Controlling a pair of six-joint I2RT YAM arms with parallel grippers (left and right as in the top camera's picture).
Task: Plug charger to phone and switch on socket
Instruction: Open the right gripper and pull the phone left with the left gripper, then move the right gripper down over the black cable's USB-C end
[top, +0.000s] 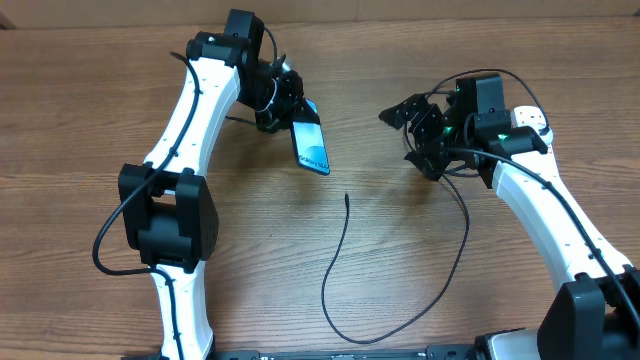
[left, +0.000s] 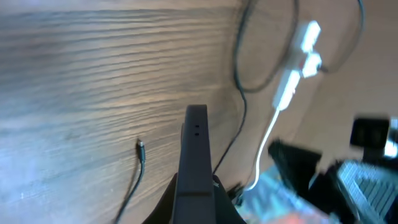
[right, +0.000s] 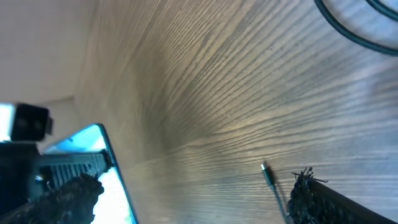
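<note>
the left pincer (top: 290, 115) is clamped tight on the top end of the phone (top: 312, 146), holding it tilted at the far centre-left. the right pincer (top: 412, 135) stands wide open and empty, to the right. the charger (top: 323, 290) lies loose on the surface (top: 80, 120), its connector tip (top: 346, 197) just near of the phone, touching neither pincer.

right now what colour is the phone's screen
Light blue-cyan; the phone shows it best in the overhead view.
</note>
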